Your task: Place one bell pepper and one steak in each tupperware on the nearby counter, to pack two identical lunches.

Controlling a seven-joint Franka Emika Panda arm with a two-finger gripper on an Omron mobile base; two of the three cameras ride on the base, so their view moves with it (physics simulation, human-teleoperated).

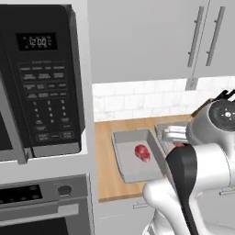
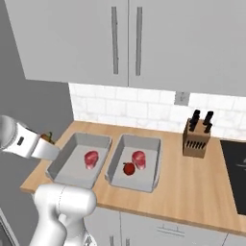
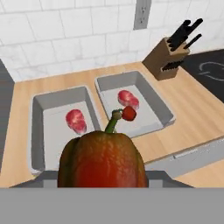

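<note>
Low at the centre of the hand view, your pincer (image 3: 103,181) is clamped on the darker bell pepper (image 3: 103,159), stem up, finger tips hidden behind its bulk.

- Target: left tupperware (image 3: 41,105), lower left of that view. Holds one steak (image 3: 76,120), no pepper. It lies just ahead of the held pepper and a little left.
- Right tupperware (image 3: 159,103): already has a steak (image 3: 128,99) and the bright red pepper (image 3: 129,113). Judged complete.
- Right base view: the hand sits at the far left edge, the pepper (image 2: 47,138) just outside the near-left corner of the left tray (image 2: 57,161), above the desk (image 2: 192,187).
- Tray's long axis runs away from you toward the tiled wall.

Judgement: carry forward and slightly left over the tray wall, drop clear of the steak.
</note>
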